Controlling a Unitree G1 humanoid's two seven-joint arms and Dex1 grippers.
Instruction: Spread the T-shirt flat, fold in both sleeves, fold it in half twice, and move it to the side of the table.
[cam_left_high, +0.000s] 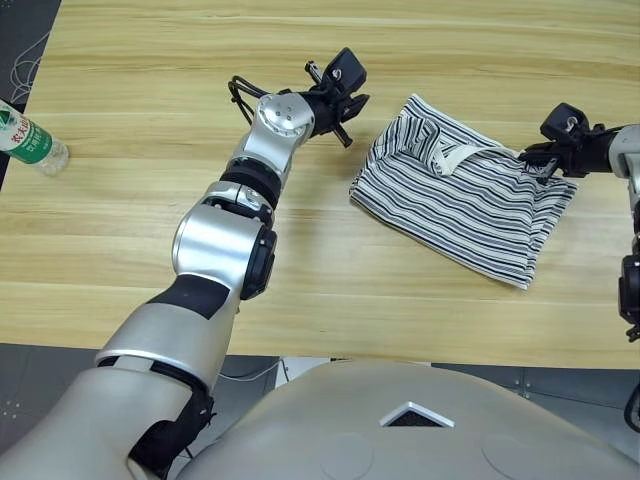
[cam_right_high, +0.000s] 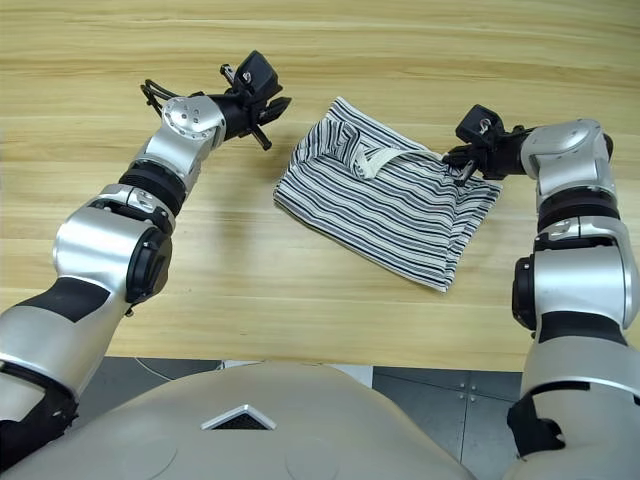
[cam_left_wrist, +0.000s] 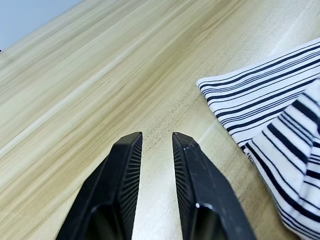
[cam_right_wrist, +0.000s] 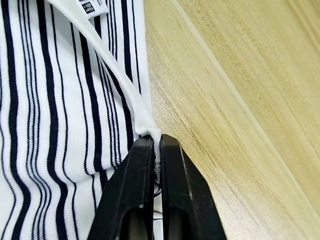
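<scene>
while the right gripper (cam_right_high: 455, 158) pinches the t-shirt (cam_right_high: 385, 205), left gripper (cam_right_high: 270, 122) (jaws parted) hovers nearby.

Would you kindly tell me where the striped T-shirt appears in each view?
Left eye view: T-shirt right of centre.
Right eye view: T-shirt central.
Left wrist view: T-shirt corner beside the open left end effector, apart.
Right wrist view: T-shirt pinched in the right end effector.
Shared landmark: white collar band.

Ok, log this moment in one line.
shirt: rumpled on table | left gripper: open, beside shirt | right gripper: shut on shirt edge | bottle: table's left edge
</scene>
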